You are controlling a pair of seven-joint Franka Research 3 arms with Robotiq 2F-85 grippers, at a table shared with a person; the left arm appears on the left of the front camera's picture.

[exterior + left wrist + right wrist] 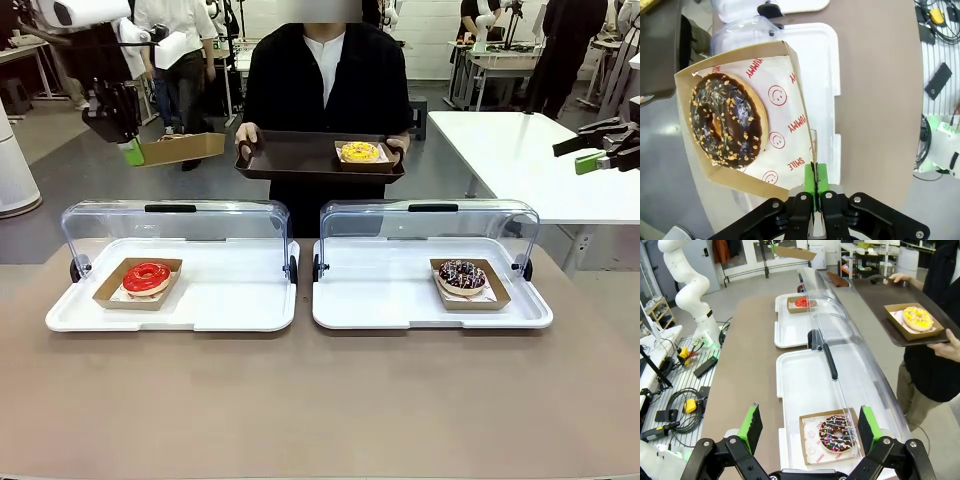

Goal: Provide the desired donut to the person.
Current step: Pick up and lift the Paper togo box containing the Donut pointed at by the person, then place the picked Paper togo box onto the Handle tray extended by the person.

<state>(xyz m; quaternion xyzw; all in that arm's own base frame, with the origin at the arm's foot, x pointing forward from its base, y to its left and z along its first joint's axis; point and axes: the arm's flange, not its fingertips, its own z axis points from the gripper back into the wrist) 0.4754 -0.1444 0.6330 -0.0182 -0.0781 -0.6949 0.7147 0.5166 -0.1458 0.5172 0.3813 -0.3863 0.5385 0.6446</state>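
Observation:
My left gripper (133, 152) hangs high at the left, shut on the rim of a cardboard tray (182, 148). In the left wrist view that tray (790, 115) holds a chocolate donut with nut crumbs (726, 119), and the left gripper (815, 184) pinches its edge. The person (320, 80) in black stands at the far side, holding a dark serving tray (300, 172) with a yellow donut (360, 152) on it. The held cardboard tray sits just left of the dark tray. My right gripper (585, 152) floats open at the right edge, and my right gripper (809, 424) holds nothing.
Two white trays (230, 300) (380, 300) with raised clear lids (175, 225) lie on the brown table. A red donut (147, 277) is in the left one, a sprinkled chocolate donut (462, 275) in the right one. A white side table (520, 150) stands at the right.

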